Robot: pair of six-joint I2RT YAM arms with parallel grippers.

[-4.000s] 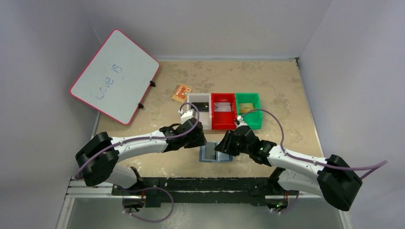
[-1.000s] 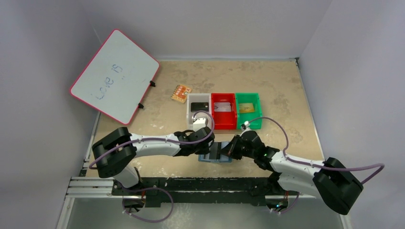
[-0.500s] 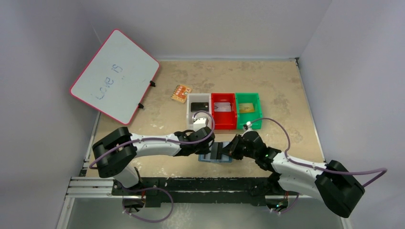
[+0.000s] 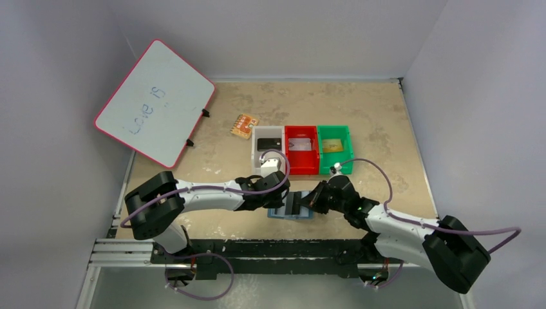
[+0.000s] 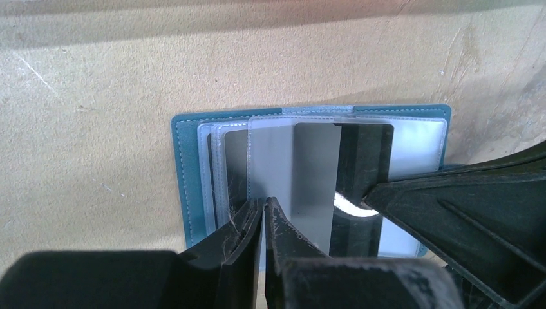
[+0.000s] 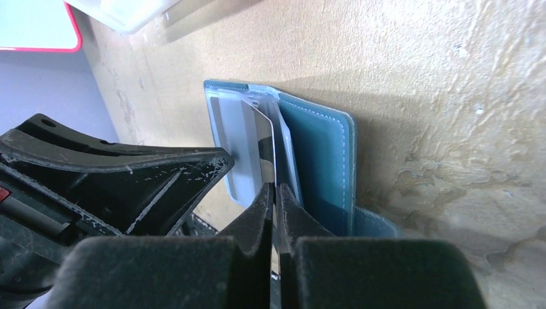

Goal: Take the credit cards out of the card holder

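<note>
Both grippers lower than before, tight: left gripper (image 5: 264, 207) on one card holder (image 5: 187, 168), right gripper (image 6: 275, 193) on one black card (image 6: 260, 145).

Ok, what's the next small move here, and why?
Probably pull the right gripper straight back, sliding the black card out of the blue card holder. Its jaws look closed on that card's edge, and the left gripper is pinched shut on the holder's near edge, so the holder should not drag along.
</note>
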